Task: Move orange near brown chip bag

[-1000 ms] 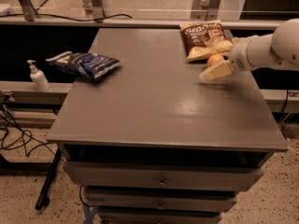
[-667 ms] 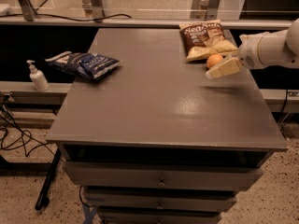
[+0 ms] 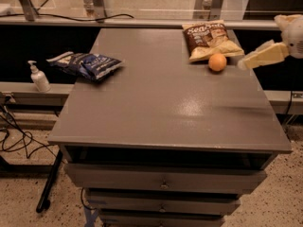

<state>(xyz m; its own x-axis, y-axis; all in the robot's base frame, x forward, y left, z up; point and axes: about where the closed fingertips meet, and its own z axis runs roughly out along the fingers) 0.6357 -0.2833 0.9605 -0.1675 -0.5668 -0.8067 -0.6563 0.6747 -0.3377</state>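
The orange [image 3: 217, 62] sits on the grey table top [image 3: 165, 103] at the far right, right at the lower edge of the brown chip bag [image 3: 207, 39], touching it or nearly so. The bag lies flat with its dark brown top toward the back. My gripper [image 3: 253, 58] is at the right edge of the view, above the table's right side, a short way to the right of the orange and apart from it. It holds nothing.
A blue and white bag [image 3: 85, 64] lies on the table's left edge. A pump bottle [image 3: 39, 77] stands on a ledge to the left. Drawers [image 3: 163, 183] sit below the table top. Cables lie on the floor at left.
The gripper has let go of the orange next to the brown chip bag and drawn back to the right and upward. The orange stays on the table.
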